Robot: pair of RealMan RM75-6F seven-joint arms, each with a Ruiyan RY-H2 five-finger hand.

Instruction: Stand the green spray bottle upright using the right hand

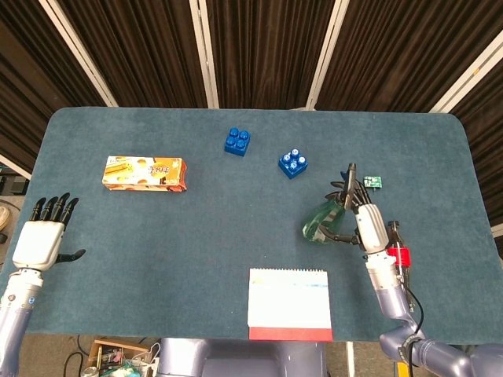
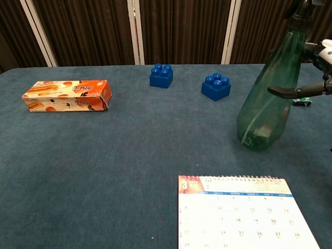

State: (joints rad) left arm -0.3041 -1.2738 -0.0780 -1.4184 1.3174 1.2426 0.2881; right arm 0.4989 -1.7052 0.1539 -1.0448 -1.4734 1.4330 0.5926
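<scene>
We see right hand [image 2: 317, 67] gripping bottle [image 2: 268, 98]; neck tilts toward hand, base near/on table [image 2: 129, 150], nearly upright.

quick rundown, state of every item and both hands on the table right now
green spray bottle: gripped by the right hand, tilted, base low over or on the table
right hand: fingers wrapped around the bottle
left hand: open, holding nothing
snack box: lying flat
far blue brick: studs up
near blue brick: studs up
desk calendar: at the table's front edge
small green object: lying beyond the bottle, too small to identify
</scene>
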